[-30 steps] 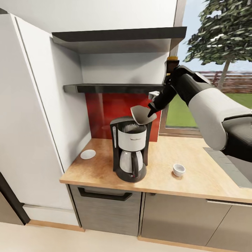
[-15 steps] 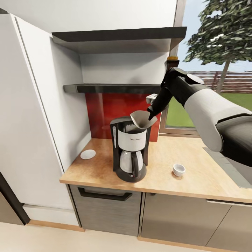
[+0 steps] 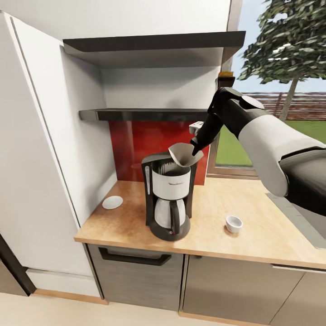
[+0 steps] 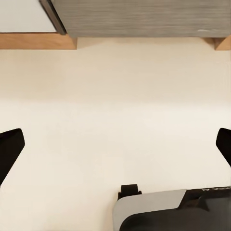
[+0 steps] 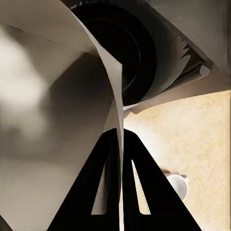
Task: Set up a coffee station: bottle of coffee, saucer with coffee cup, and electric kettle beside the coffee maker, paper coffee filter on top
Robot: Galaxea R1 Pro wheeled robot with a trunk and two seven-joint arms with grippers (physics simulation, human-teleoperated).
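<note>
The right jaws (image 3: 195,148) pinch the thin, curved paper filter (image 3: 183,154) just over the open top of the black coffee maker (image 3: 167,194). The left jaws (image 4: 115,144) hang wide open over the pale floor (image 4: 115,96). A small white cup (image 3: 233,223) and a round saucer (image 3: 112,202) sit well apart on the wooden table (image 3: 253,226).

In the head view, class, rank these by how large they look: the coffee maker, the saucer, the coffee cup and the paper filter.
1. coffee maker
2. paper filter, held in the right tool
3. saucer and coffee cup: look alike, left unranked.
</note>
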